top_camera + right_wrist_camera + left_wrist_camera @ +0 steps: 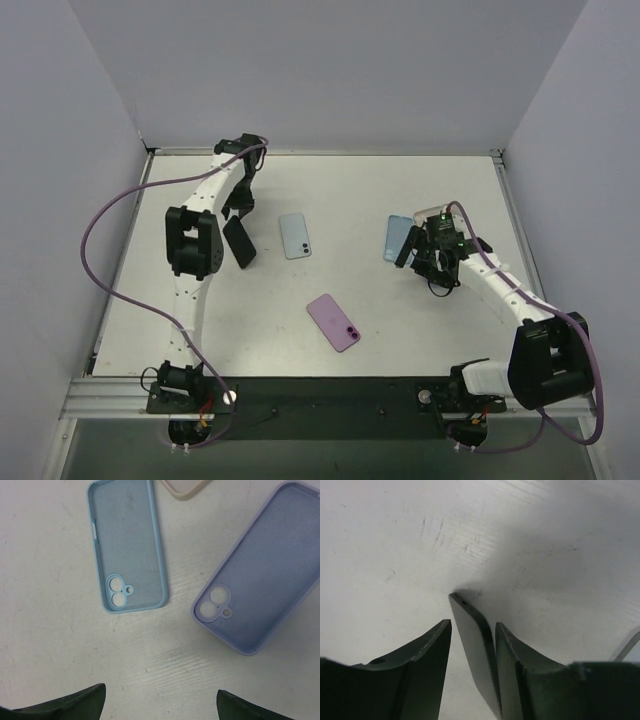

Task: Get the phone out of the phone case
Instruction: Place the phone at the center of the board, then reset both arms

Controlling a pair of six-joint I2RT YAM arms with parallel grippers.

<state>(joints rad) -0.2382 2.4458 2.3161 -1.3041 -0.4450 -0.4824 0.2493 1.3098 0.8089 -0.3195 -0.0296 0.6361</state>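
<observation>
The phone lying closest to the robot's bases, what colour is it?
Pinkish purple; the phone shows best in the top view.

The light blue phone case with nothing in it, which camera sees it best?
The right wrist view: the light blue case lies open side up, so its rim and camera holes are plain. The top external view shows it only small. The left wrist view does not show it.

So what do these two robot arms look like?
Both the left arm and right arm are slim white tubes joined by chunky black joint blocks. A purple cable loops alongside each, and each ends in two dark, curved fingers.
</observation>
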